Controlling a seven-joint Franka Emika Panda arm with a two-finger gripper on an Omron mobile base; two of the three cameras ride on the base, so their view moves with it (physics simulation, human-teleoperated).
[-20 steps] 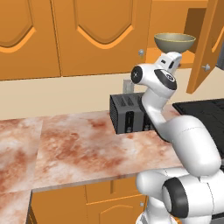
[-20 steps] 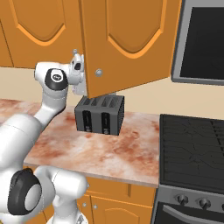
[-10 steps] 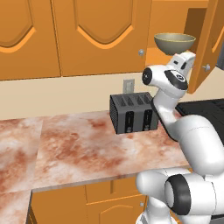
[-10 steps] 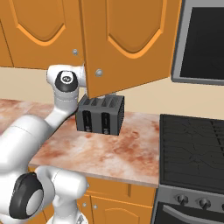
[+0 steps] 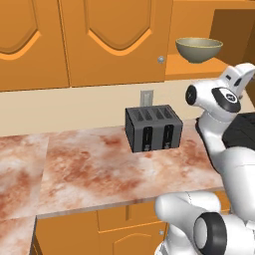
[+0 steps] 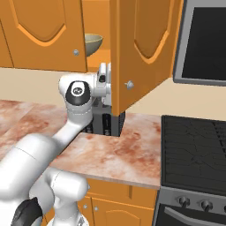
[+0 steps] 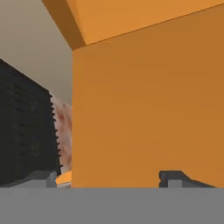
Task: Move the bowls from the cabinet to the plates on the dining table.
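Olive-grey bowl (image 5: 198, 49) — pale-rimmed, deep, upright.

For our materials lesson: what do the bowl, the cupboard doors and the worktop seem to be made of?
Bowl: probably glazed ceramic, smooth olive-grey with a paler rim.
Cupboard doors: look like painted or varnished wood, with arched raised panels.
Worktop: marble-like stone, mottled reddish-brown and white.

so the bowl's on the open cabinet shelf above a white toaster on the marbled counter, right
Not quite: the toaster is black, not white, as the left base view shows. The rest holds: the bowl sits on the open cabinet shelf, above the toaster on the marbled counter.
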